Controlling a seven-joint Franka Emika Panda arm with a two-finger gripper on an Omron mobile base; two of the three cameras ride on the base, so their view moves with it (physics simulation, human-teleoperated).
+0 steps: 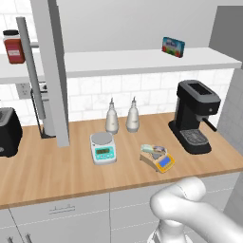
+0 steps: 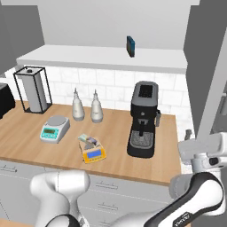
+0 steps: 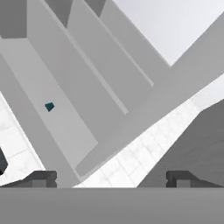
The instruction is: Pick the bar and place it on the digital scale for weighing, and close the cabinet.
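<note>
The bar [image 1: 150,148] [image 2: 87,139], pale mint-green, lies on the grey plate of the tan-yellow digital scale [image 1: 163,162] [image 2: 94,154] in the middle of the wooden counter. The cabinet stands open: its left grey door [image 1: 53,71] juts toward me with a silver bar handle [image 1: 28,71], and the right door [image 2: 209,66] stands ajar at the right edge. My gripper [image 2: 188,134] [image 3: 112,178] is far right of the scale, beside the right door, open with nothing between its fingertips [image 3: 41,177]. It looks up at the cabinet's shelf.
A white scale [image 1: 103,147] with a round plate sits left of the tan one. Behind them are two bottles [image 1: 122,116]; a black coffee machine [image 1: 194,116] stands to the right. On the cabinet shelf [image 1: 142,59] are a blue box [image 1: 173,46] and a red jar [image 1: 13,46].
</note>
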